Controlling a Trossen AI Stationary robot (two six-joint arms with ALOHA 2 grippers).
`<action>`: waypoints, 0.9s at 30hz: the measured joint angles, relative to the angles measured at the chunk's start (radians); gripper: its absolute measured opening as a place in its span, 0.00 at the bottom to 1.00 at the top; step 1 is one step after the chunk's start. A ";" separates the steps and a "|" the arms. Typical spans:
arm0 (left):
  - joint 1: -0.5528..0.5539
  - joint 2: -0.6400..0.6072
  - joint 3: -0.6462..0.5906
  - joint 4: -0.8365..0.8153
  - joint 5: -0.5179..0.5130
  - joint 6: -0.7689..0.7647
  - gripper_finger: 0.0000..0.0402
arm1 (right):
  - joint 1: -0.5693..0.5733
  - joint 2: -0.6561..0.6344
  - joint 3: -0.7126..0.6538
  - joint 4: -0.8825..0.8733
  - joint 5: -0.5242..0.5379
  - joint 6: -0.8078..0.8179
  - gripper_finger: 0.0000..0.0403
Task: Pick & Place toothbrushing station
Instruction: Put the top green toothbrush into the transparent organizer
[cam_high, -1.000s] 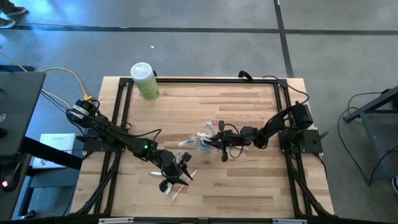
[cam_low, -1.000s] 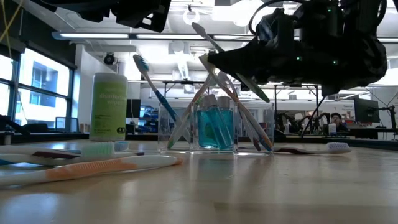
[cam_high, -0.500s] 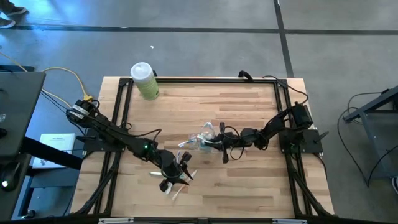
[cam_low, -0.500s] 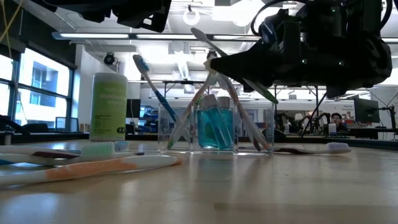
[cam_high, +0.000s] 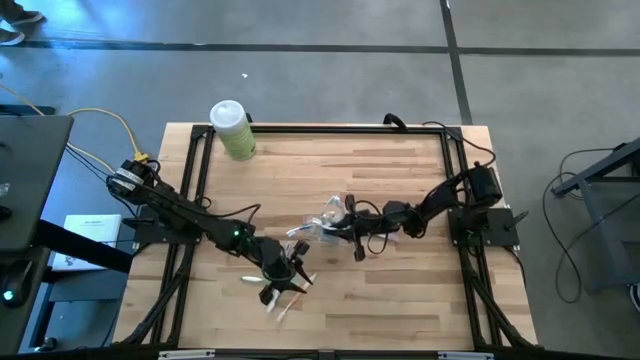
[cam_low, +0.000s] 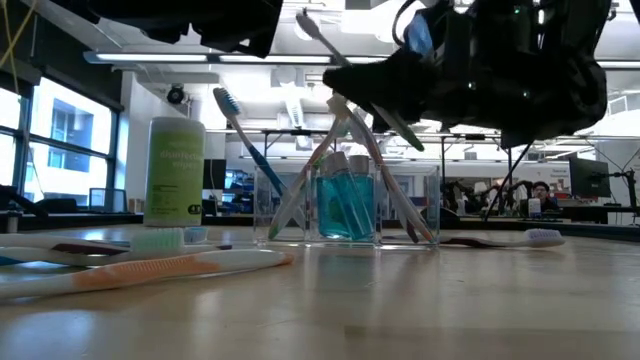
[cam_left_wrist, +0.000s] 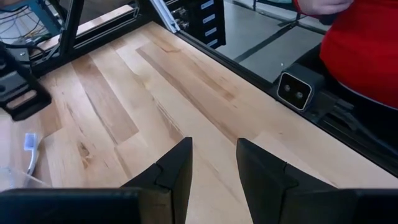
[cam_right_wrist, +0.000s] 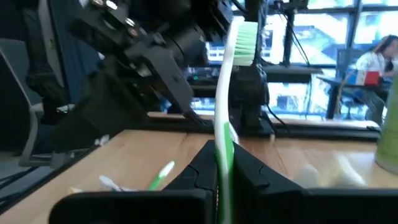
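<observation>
A clear cup (cam_low: 430, 205) stands mid-table, with several toothbrushes leaning on its rim and teal white-capped tubes (cam_low: 345, 205) inside. My right gripper (cam_high: 345, 226) is just right of and above the cup (cam_high: 325, 228), shut on a white and green toothbrush (cam_right_wrist: 225, 106). My left gripper (cam_left_wrist: 213, 165) hovers part open over loose toothbrushes near the front edge, left of centre (cam_high: 290, 277), with nothing between its fingers. More toothbrushes (cam_low: 150, 265) lie flat on the table. My right gripper pinches the white and green toothbrush by its handle (cam_right_wrist: 222, 152) between its two fingers, which come nearly level from the table's right. The brush is lifted clear above the cup and tilted, its bristle head (cam_low: 305, 20) up and toward the table's left.
A pale-green bottle with a white cap (cam_high: 233, 130) stands at the far left corner. Loose toothbrushes lie by my left gripper (cam_high: 283, 303) and right of the cup (cam_low: 525, 237). A black frame (cam_high: 330, 128) rims the table. A person in red (cam_left_wrist: 367, 43) stands beyond the near edge.
My right gripper has come up a little over the cup, still shut, and the toothbrush's bristle head stands higher than before. The cup and the brushes in it have stayed put.
</observation>
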 joint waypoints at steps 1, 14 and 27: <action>0.001 0.000 0.000 0.000 0.000 0.000 0.30 | -0.005 0.000 -0.004 -0.006 -0.002 0.009 0.02; 0.001 0.000 0.000 -0.006 0.001 -0.016 0.30 | -0.005 0.000 -0.034 -0.058 -0.006 -0.001 0.03; 0.001 0.000 0.000 -0.006 0.001 -0.023 0.30 | 0.005 -0.001 -0.035 -0.155 0.022 -0.001 0.07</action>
